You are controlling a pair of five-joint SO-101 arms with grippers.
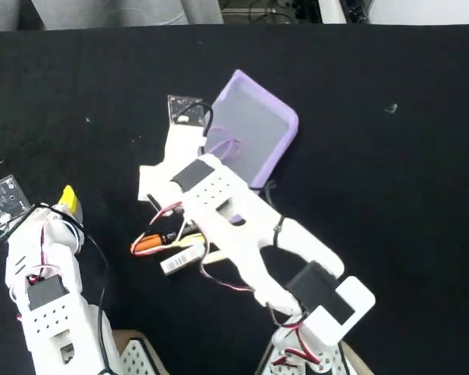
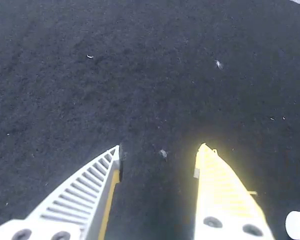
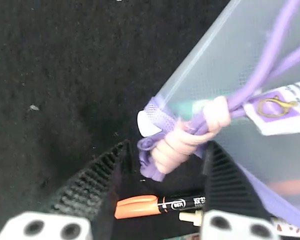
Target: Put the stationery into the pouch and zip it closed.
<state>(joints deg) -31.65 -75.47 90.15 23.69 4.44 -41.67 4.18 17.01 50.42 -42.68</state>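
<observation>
- Plainly, the right pincer (image 3: 168, 147) stands wide, its dark fingers either side of the knotted pull cord (image 3: 182, 137) at the corner of the pouch (image 3: 240, 55); I cannot tell whether either finger touches the knot.
- From that cord the purple pouch (image 1: 254, 129) stretches away from the arm's base, its long axis slanting across the table (image 1: 391, 195).
- On the near side, just under the pincer, lies an orange marker (image 3: 140, 206), lengthwise across the finger gap, outside the pouch.
- From above, the marker (image 1: 150, 243) and a pale stick (image 1: 184, 260) lie beside the right arm, so that arm is nearer both.
- Well apart, the left pincer (image 2: 160, 148) hangs wide over bare table, holding nothing.
</observation>
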